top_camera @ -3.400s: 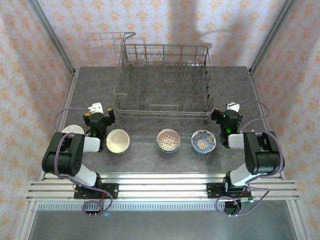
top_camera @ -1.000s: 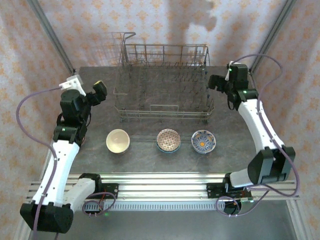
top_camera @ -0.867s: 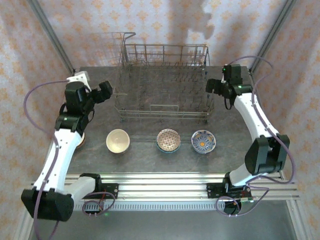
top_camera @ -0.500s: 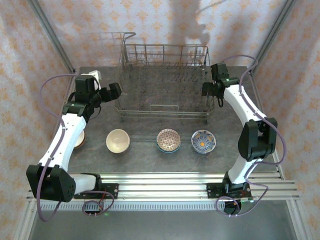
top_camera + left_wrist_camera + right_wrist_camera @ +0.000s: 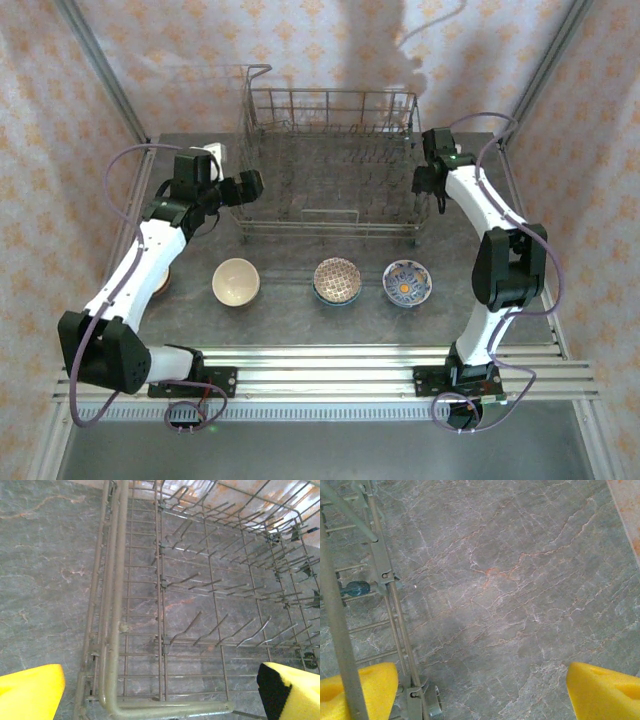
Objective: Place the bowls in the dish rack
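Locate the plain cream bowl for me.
In the top view, the plain cream ceramic bowl sits left of the brown-red patterned bowl, in front of the grey wire dish rack.

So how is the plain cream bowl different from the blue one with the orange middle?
The cream bowl is plain inside; the blue bowl has a blue-and-white pattern around an orange centre. The cream bowl sits left of the brown patterned bowl, the blue bowl right of it. Both stand upright on the table, in front of the dish rack, not yet loaded.
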Robot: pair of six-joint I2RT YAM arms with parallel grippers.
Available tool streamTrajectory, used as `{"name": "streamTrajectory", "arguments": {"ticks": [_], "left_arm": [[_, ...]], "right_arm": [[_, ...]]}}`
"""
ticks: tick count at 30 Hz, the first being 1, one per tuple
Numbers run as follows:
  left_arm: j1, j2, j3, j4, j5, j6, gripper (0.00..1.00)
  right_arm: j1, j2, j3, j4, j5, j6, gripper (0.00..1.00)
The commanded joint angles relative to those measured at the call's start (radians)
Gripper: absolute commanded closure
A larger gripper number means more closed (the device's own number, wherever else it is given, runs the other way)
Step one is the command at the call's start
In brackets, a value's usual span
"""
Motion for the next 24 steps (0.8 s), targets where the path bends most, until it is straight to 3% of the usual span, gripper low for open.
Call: {"name": "streamTrajectory", "arguments": {"ticks": [1, 24], "left_arm": [[-0.022, 0.021, 0.006, 0.021, -0.016, -0.008, 0.01], [-0.243, 0.279, 0.228, -0.009, -0.062, 0.001, 0.01]], "right_arm": [[-0.061, -0.021, 0.013, -0.031, 0.046, 0.045, 0.15], [-0.314, -0.062, -0.081, 0.008, -0.053, 0.092, 0.2]]}}
